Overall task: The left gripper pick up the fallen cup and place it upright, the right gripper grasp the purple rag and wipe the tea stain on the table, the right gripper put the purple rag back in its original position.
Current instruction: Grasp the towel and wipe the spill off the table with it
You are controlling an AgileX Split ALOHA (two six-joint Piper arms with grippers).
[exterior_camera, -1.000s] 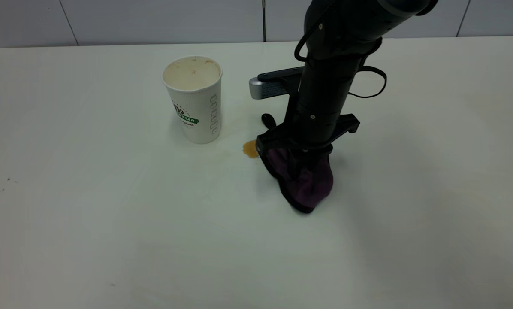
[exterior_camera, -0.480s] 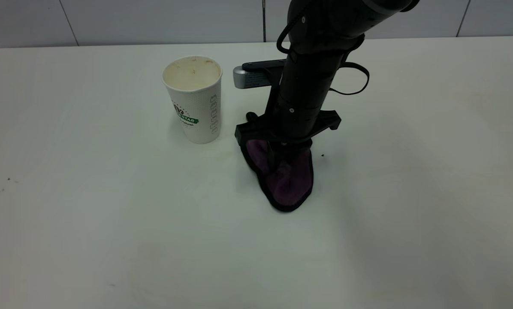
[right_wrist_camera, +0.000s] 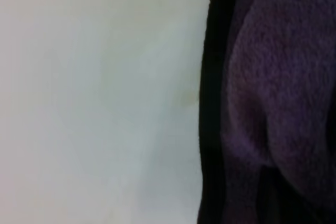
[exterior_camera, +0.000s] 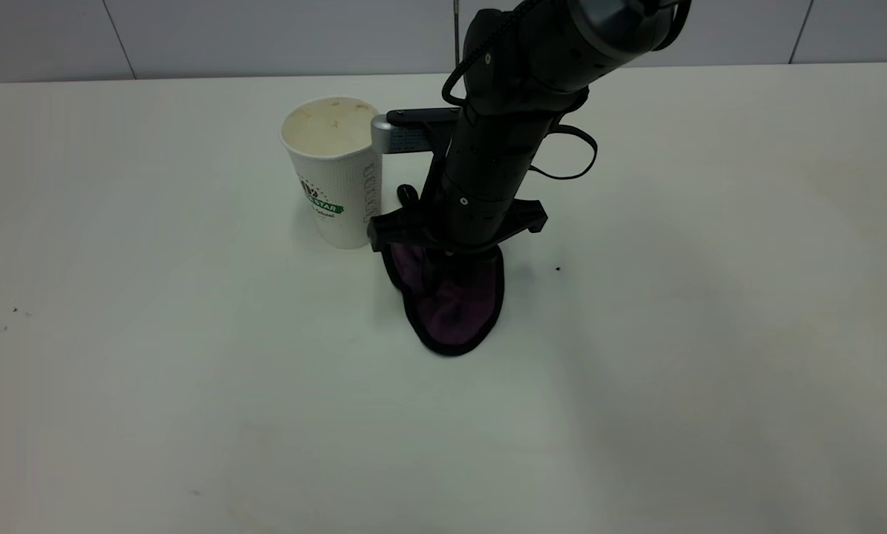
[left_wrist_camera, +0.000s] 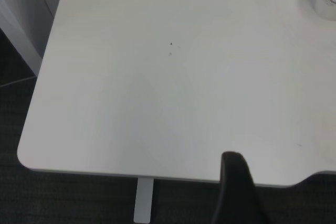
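**Rag pressed to the desk beside the upright cup**

The large off-white smooth desk (exterior_camera: 191, 408) fills the exterior view, its rounded corner also showing in the left wrist view (left_wrist_camera: 31, 156). Down onto its middle comes the thick dark cylindrical right arm, and its black right pincer (exterior_camera: 451, 271) is clenched on the small dark purple fuzzy rag with black edging (exterior_camera: 454, 311), holding the cloth bunched against the desk surface – the rag hangs from the fingers and spreads toward six o'clock. In the right wrist view the purple pile and its black border (right_wrist_camera: 273, 103) lie directly on the pale surface.

At about ten o'clock from the rag stands the white ribbed paper cup with the green logo band (exterior_camera: 336, 178), upright, mouth up, its inside tea-stained; the pincer's crossbar comes just beside the cup's base.

The black left pincer (left_wrist_camera: 239, 192) hangs near the desk's edge, well apart from the cup – the pincer is open.

A tiny dark speck (exterior_camera: 558, 268) lies at three o'clock from the rag.
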